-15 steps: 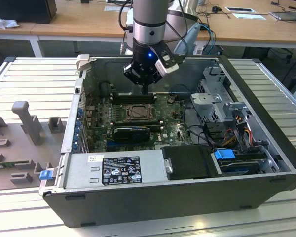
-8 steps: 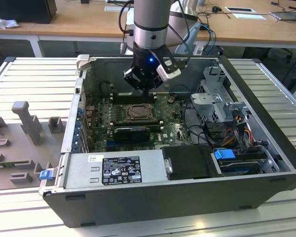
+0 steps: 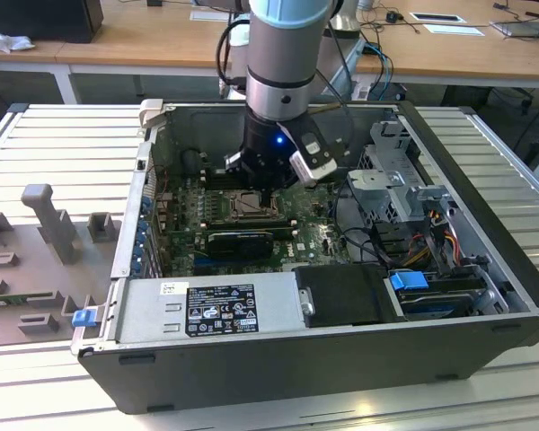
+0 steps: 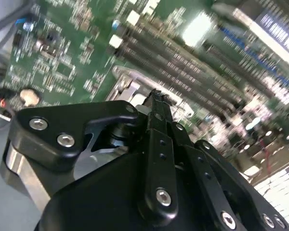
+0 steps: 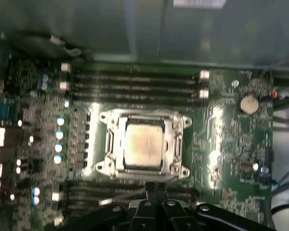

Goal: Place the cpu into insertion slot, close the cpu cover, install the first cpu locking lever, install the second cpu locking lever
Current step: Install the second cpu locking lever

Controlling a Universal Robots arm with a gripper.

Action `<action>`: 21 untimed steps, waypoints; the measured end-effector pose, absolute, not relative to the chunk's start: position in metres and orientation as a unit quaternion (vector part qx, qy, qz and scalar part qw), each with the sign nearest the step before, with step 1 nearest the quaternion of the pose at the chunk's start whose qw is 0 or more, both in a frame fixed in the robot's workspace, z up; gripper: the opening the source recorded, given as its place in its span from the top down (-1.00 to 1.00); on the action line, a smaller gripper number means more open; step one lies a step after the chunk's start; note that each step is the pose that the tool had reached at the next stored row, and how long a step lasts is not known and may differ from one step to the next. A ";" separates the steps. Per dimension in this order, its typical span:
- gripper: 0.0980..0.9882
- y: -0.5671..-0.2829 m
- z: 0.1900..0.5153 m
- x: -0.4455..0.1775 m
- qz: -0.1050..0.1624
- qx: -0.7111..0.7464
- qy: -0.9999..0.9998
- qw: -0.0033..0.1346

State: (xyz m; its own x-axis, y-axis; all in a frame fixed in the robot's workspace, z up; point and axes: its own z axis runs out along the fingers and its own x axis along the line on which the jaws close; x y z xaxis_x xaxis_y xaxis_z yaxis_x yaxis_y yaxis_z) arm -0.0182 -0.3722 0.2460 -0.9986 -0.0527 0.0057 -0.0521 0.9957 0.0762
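The cpu [image 5: 143,143], a pale square chip, lies flat in the insertion slot [image 5: 102,166] on the green motherboard [image 5: 231,139]. The grey metal cpu cover [image 5: 111,140] lies down around it as a frame. My gripper [image 5: 155,188] hovers just beside one edge of the socket, shut, with nothing visible between its black fingers [image 4: 156,113]. In the second wrist view the fingertips point at the metal frame [image 4: 127,79]. In the exterior view the gripper [image 3: 268,190] hangs inside the open computer case, right over the socket [image 3: 247,206].
Long black memory slots [image 5: 135,84] run on both sides of the socket. A black card [image 3: 241,240], a power supply [image 3: 211,305], drive cage [image 3: 400,184] and cables [image 3: 431,238] crowd the case. A grey fixture [image 3: 45,220] stands on the table at the exterior view's left.
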 end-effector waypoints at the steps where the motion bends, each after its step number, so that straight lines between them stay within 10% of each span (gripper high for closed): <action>1: 0.98 -0.375 0.244 -0.018 -0.040 0.026 -0.999 0.004; 21: 0.98 -0.379 0.213 -0.061 -0.066 0.048 -0.997 0.004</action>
State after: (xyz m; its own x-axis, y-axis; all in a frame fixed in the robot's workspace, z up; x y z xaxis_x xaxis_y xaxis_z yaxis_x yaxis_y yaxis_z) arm -0.0611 -0.3788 0.2127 -0.9954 -0.0957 0.0024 -0.0946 0.9867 0.1325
